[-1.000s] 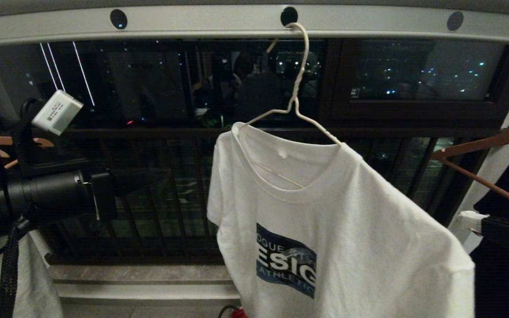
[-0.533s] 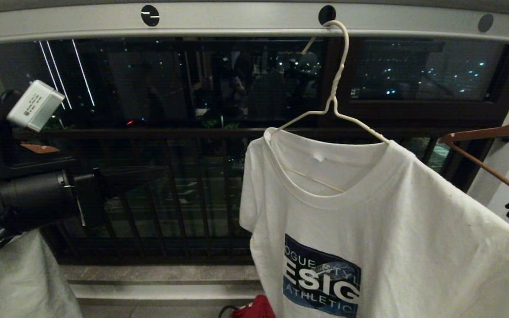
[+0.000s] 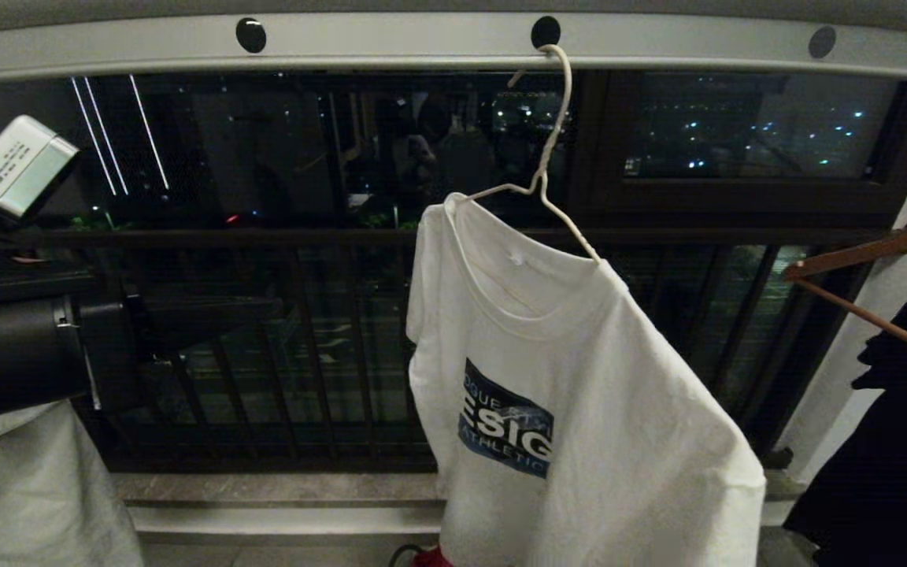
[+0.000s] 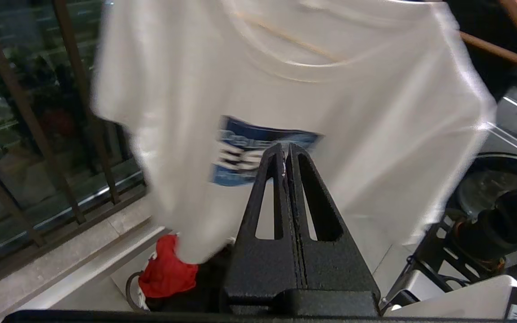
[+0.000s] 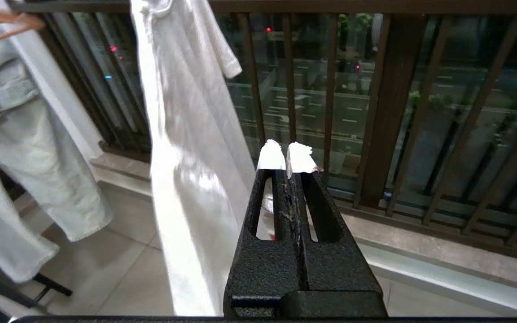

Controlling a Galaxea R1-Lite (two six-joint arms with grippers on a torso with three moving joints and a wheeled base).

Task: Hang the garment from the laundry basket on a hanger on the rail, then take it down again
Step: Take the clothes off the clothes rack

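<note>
Left end effector point(image 4: 285, 150), jaws pressed together and empty, points at the white T-shirt point(image 3: 571, 378), which hangs just ahead of it on the white wire hanger point(image 3: 549, 138) hooked over the perforated grey rail point(image 3: 390, 43). Right end effector point(image 5: 285, 154), likewise closed and empty, has the shirt just beside it. Hanging looks complete; taking down likely needs opened jaws reaching up for the hanger.
</note>
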